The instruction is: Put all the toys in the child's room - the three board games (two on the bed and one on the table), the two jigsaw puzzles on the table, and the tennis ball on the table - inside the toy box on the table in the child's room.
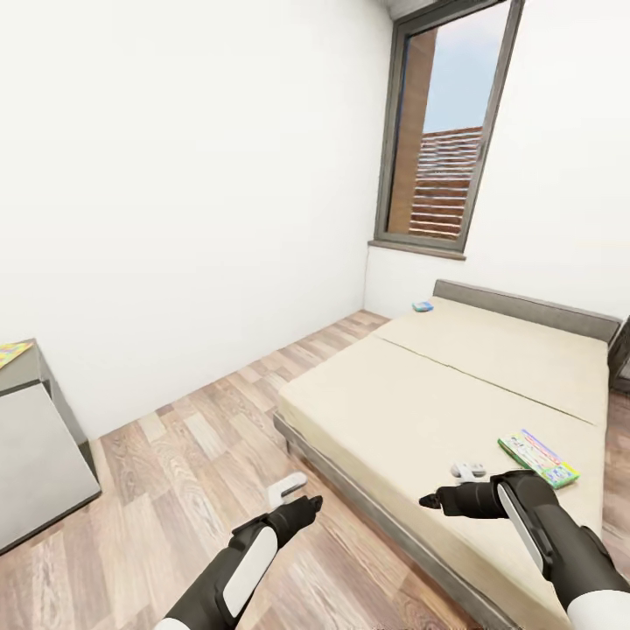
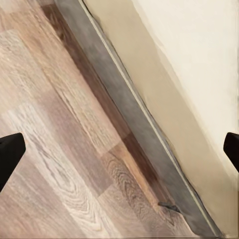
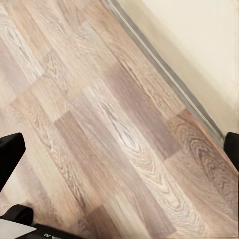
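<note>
Both pincers [image 1: 293, 497] [image 1: 442, 490] wide open, empty | board game [image 1: 539, 458] on bed [image 1: 420, 411], print unreadable

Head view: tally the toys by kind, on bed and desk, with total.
Board games on the bed: 2, a green one and a small blue one
Jigsaw puzzles on the desk: 1, partly cut off
Total: 3

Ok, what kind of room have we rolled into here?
Most likely a bedroom: a low wide bed with a bare beige mattress, a colourful board game lying on it, wood-plank floor and a tall window.
</note>
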